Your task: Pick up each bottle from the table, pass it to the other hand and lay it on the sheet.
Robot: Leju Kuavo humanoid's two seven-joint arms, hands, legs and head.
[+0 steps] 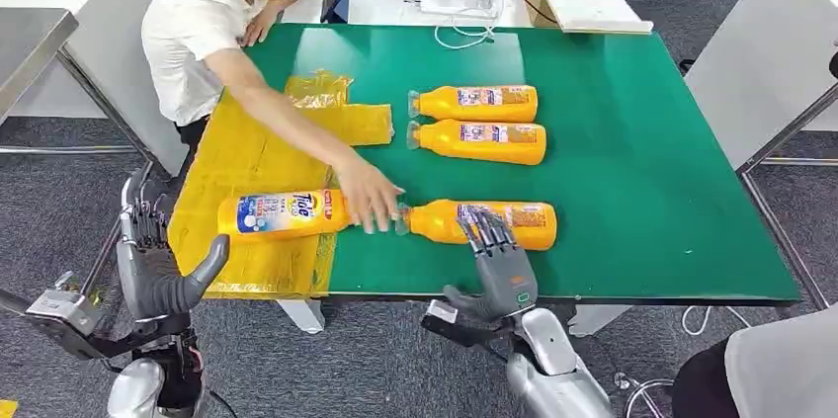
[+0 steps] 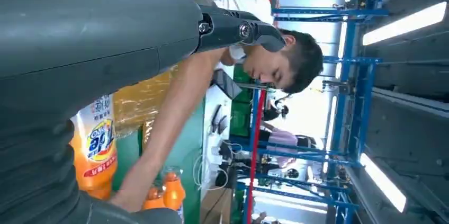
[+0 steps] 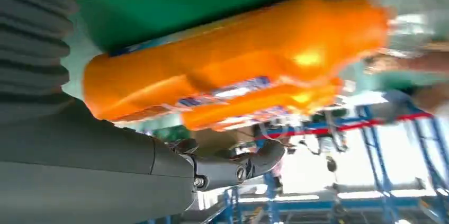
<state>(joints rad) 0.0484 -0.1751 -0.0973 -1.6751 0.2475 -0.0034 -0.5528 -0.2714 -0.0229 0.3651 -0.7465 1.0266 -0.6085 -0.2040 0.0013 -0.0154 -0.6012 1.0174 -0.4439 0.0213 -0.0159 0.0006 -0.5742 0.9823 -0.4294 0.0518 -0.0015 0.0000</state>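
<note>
Bottles on the green table, right hand at the nearest one

Green table [image 1: 642,141] is the landmark. Four orange bottles lie on their sides on it. Two [image 1: 474,103] [image 1: 477,141] lie side by side at its middle. A third [image 1: 481,223] lies near its front edge, and the right hand [image 1: 502,265] moves its spread fingers [image 1: 484,230] close to it without closing around it. The Tide bottle [image 1: 284,213] lies on the yellow sheet [image 1: 247,156] covering the table's left part; a person's hand [image 1: 369,203] reaches over its neck. The left hand [image 1: 158,270] hovers off the table's front-left corner, fingers apart, holding nothing.
</note>
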